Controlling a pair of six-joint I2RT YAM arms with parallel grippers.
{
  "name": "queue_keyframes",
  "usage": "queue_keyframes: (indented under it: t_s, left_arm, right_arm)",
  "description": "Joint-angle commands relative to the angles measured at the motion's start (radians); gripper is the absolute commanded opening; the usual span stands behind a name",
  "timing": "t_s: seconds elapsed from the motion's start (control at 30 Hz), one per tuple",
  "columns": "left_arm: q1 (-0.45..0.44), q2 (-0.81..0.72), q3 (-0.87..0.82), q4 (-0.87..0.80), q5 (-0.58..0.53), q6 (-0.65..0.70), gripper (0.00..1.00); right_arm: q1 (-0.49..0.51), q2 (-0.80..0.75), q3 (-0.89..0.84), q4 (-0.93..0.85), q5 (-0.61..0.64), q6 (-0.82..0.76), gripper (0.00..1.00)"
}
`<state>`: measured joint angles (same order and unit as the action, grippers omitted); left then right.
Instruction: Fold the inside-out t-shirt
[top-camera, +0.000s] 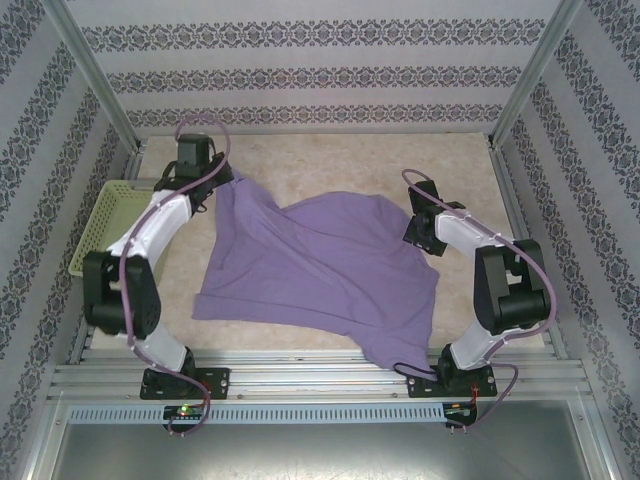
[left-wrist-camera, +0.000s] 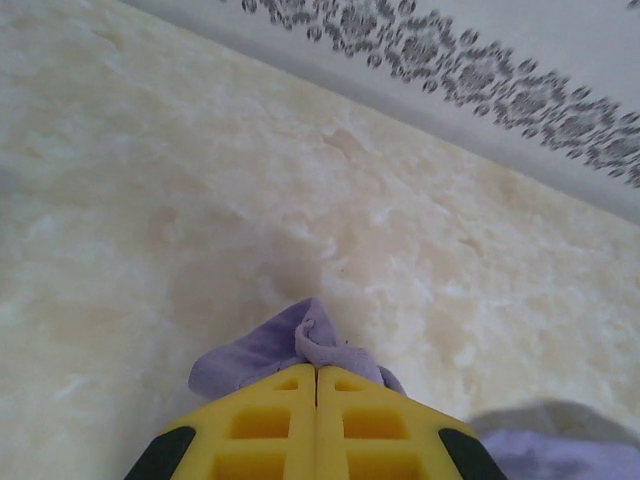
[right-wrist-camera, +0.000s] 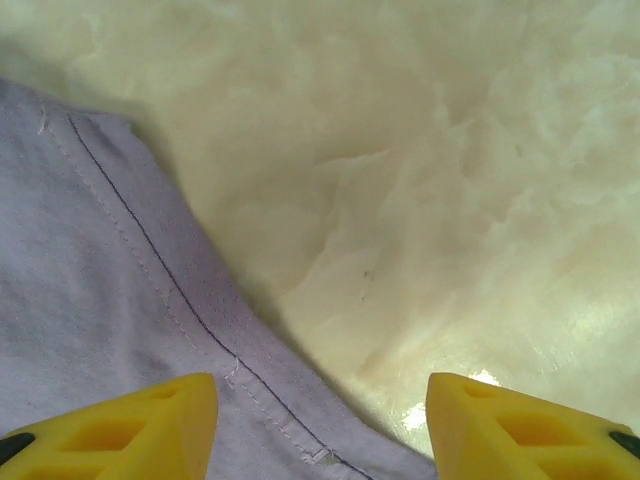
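Your left claw (left-wrist-camera: 317, 368) is clamped fully shut on a bunched corner of the t-shirt (left-wrist-camera: 300, 345). A small tuft of lavender cloth pokes out just past its yellow fingertips (left-wrist-camera: 275, 395), and the marbled table (left-wrist-camera: 200, 180) lies beyond. Seen from overhead, that left claw (top-camera: 222, 182) grips the garment's far-left corner. The rest of the t-shirt (top-camera: 320, 265) runs away from it toward the near right in a rumpled, skewed sheet (the face that shows is plain).

Your right claw (right-wrist-camera: 320, 390) stands with its jaws well apart and has hold of nothing. Its left finger hangs over the shirt's stitched hem (right-wrist-camera: 190, 310) and its right finger over bare table. From above, the right claw (top-camera: 417, 232) sits at the shirt's right edge. A yellow-green basket (top-camera: 105, 225) lies left of the left claw and nearer the arm bases, with the left arm between it and the shirt.
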<state>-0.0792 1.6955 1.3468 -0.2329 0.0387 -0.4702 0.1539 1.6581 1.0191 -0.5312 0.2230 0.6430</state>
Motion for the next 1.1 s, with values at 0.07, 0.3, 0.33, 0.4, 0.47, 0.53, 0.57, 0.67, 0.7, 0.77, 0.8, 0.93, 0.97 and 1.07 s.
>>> queue_keyframes:
  t_s: [0.07, 0.3, 0.33, 0.4, 0.47, 0.53, 0.57, 0.67, 0.7, 0.77, 0.8, 0.93, 0.97, 1.07]
  left_arm:
    - [-0.004, 0.067, 0.012, -0.108, 0.033, 0.047, 0.0]
    - [-0.006, -0.033, -0.125, -0.017, 0.036, -0.022, 0.0]
    - [-0.007, -0.041, -0.139, -0.012, 0.033, -0.026, 0.0]
    - [-0.007, -0.056, -0.164, 0.006, 0.024, -0.039, 0.0]
    - [-0.007, -0.069, -0.182, 0.02, 0.014, -0.049, 0.0]
    - [-0.007, -0.073, -0.186, 0.021, 0.01, -0.051, 0.0]
    - [-0.006, -0.07, -0.183, 0.02, 0.008, -0.05, 0.0]
    - [-0.007, -0.064, -0.178, 0.018, 0.009, -0.052, 0.0]
    - [-0.007, -0.065, -0.18, 0.018, 0.004, -0.054, 0.0]
    - [-0.005, -0.065, -0.182, 0.016, -0.004, -0.058, 0.0]
    - [-0.004, -0.063, -0.182, 0.014, -0.009, -0.059, 0.0]
    - [0.018, -0.065, -0.158, -0.011, -0.025, -0.069, 0.0]
    - [0.027, -0.068, -0.151, -0.011, -0.022, -0.071, 0.0]
    - [0.055, -0.076, -0.114, -0.032, -0.017, -0.077, 0.0]
  right_arm:
    - [-0.002, 0.013, 0.098, 0.031, -0.076, -0.095, 0.62]
    - [0.001, 0.283, 0.412, -0.024, -0.169, -0.155, 0.68]
    - [0.008, 0.322, 0.466, -0.023, -0.206, -0.164, 0.69]
    - [0.026, 0.384, 0.546, -0.035, -0.26, -0.185, 0.7]
    - [0.058, 0.434, 0.619, -0.053, -0.285, -0.207, 0.73]
    - [0.082, 0.471, 0.662, -0.069, -0.287, -0.209, 0.76]
    - [0.092, 0.491, 0.682, -0.079, -0.286, -0.206, 0.76]
    - [0.106, 0.543, 0.736, -0.111, -0.284, -0.199, 0.73]
    - [0.107, 0.557, 0.75, -0.128, -0.284, -0.198, 0.69]
    - [0.11, 0.581, 0.77, -0.153, -0.281, -0.194, 0.58]
    - [0.11, 0.587, 0.772, -0.157, -0.282, -0.194, 0.49]
    - [0.109, 0.567, 0.776, -0.171, -0.263, -0.194, 0.12]
    - [0.108, 0.554, 0.781, -0.178, -0.239, -0.194, 0.03]
    - [0.107, 0.51, 0.823, -0.205, -0.169, -0.22, 0.0]
